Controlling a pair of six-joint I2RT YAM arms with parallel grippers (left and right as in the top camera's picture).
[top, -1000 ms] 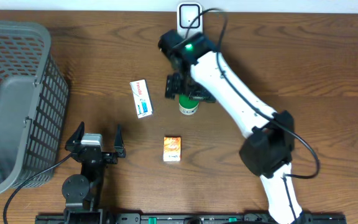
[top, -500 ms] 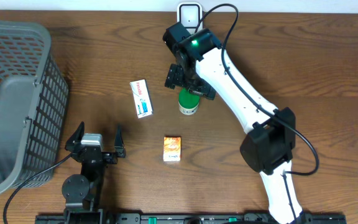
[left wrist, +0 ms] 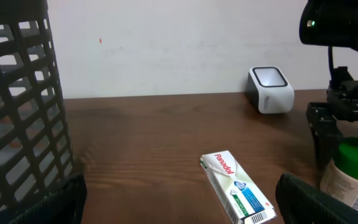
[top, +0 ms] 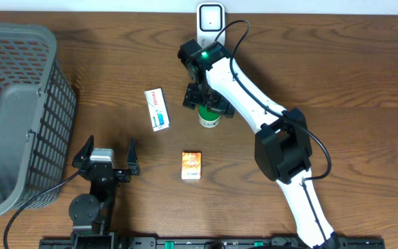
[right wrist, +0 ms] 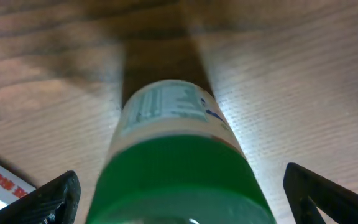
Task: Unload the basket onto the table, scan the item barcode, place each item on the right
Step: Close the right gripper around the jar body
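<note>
The right gripper (top: 209,104) hangs over the green-lidded bottle (top: 209,120), jaws spread wide, one on each side and clear of it. The bottle stands upright at 6 o'clock from the scanner (top: 210,19). The left gripper (top: 107,149), at 9 o'clock from the bottle, is also spread and grasps nothing

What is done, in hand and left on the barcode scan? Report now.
Done: nothing that shows; the green-lidded jar stands on the table, away from the scanner. In hand: the right pincer hangs open over the jar, a finger on either side, not gripping. To do: close on it, lift it and show its barcode to the scanner. The left pincer is open and empty.
</note>
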